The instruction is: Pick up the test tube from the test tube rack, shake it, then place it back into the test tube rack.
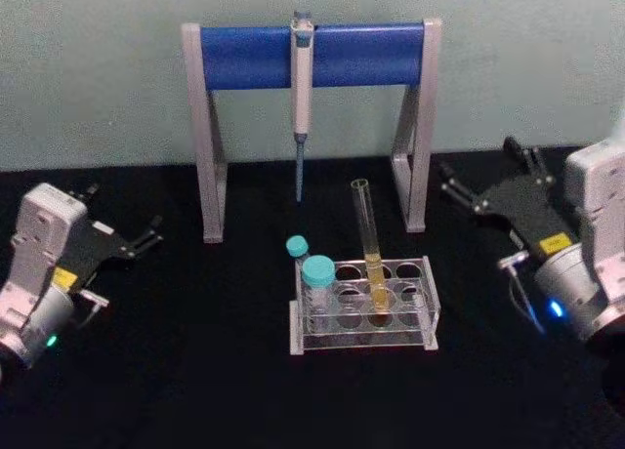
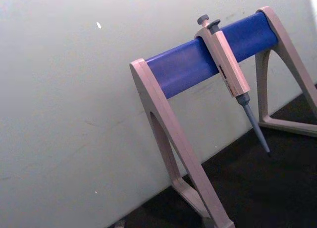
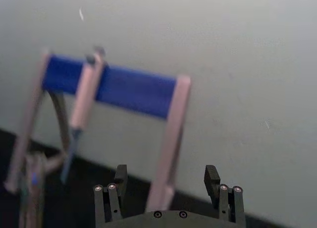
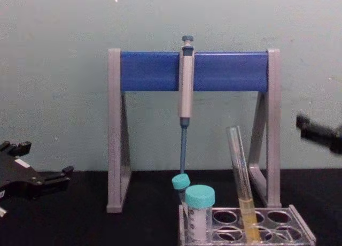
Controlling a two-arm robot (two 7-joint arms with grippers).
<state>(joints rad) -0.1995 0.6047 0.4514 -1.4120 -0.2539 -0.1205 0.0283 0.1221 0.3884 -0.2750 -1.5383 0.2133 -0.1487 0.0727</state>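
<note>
Head view gives us the whole setup: the test tube [image 1: 369, 259] stands in the test tube rack [image 1: 363, 317] at the middle of the black bench [image 1: 195, 371], leaning slightly, yellow liquid in its lower part, mouth uncapped. Nothing has hold of it. The left gripper [image 1: 146, 239] sits well off to the left of the rack, jaws spread and empty. The right gripper [image 1: 488, 181] is moving, off to the right, and the right wrist view shows its fingers [image 3: 111, 193] parted wide with nothing between them.

Now the hazards. That tube is open at the top, so a hard shake or a tilt could slop liquid out over the rim. It is slim and smooth glass; a grip too low or too light could let it slide, and a sideways pull before it clears its hole could drag or tip the light plastic rack. Two teal-capped vials [image 1: 314, 273] stand in the rack's left end, just beside the tube's row, so an approach from that side risks knocking them. Behind the rack, a pipette [image 1: 301, 98] hangs from the blue-barred stand [image 1: 312, 57], its tip pointing down not far behind the tube's mouth; a lift drifting backward could clip it.

Room looks best on the rack's right side and straight above, with open bench in front.
</note>
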